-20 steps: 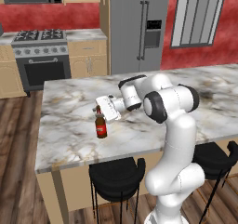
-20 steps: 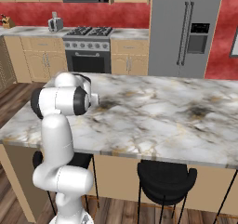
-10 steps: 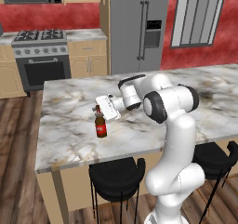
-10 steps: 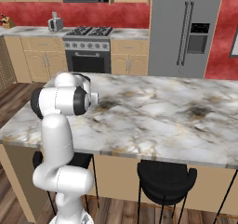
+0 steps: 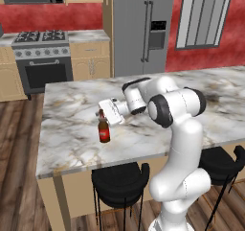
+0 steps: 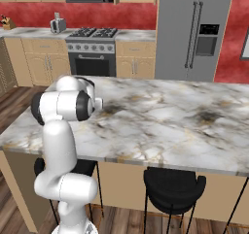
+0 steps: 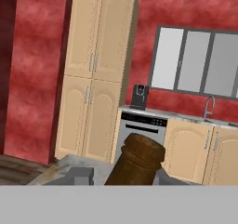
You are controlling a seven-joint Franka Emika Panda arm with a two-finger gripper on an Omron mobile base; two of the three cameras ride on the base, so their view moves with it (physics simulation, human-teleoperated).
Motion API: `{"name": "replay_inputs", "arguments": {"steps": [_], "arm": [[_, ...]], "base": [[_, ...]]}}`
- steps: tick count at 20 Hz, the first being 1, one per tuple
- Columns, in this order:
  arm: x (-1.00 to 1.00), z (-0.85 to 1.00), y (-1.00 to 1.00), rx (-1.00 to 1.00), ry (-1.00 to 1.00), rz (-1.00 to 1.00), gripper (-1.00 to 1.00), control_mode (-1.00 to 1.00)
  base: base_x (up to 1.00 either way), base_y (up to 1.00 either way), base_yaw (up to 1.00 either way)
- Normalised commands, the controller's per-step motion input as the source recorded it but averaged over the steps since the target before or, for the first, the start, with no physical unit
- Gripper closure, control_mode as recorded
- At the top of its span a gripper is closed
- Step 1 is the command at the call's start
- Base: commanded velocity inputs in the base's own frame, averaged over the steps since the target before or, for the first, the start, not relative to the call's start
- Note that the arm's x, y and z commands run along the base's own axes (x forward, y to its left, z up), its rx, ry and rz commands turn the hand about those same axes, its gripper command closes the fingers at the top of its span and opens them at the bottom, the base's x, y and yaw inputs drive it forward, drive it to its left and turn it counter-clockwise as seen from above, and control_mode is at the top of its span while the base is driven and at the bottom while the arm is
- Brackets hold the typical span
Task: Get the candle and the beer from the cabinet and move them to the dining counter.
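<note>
Gripping beer (image 5: 103, 129) by neck: your gripper (image 5: 102, 113) narrowed around bottle standing upright on dining counter (image 5: 72, 129), near front edge.

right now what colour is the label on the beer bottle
Red, on the dark brown beer standing on the dining counter; clearest in the left base view.

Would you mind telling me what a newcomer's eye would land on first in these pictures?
First, the white robot arm bending low over the long marble-topped dining island. At its claw a dark brown glass beer bottle with a red label stands upright near the island's front left corner, its neck between the claw's fingers. Behind, red walls frame a tall grey steel refrigerator.
</note>
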Motion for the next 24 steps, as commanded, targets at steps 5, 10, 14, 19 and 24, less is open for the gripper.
{"name": "replay_inputs", "arguments": {"steps": [5, 10, 14, 19, 24], "arm": [[-0.35, -0.25, 0.0, 0.0, 0.0, 0.0, 1.0, -1.0], [-0.38, -0.27, 0.0, 0.02, 0.0, 0.0, 1.0, -1.0], [-0.18, -0.16, 0.0, 0.02, 0.0, 0.0, 1.0, -1.0], [0.0, -0.02, 0.0, 0.04, 0.05, 0.0, 1.0, -1.0], [0.0, -0.01, 0.0, 0.04, 0.08, 0.0, 1.0, -1.0]], "base": [[0.0, 0.0, 0.0], [0.0, 0.0, 0.0], [0.0, 0.0, 0.0], [0.0, 0.0, 0.0], [0.0, 0.0, 0.0]]}}
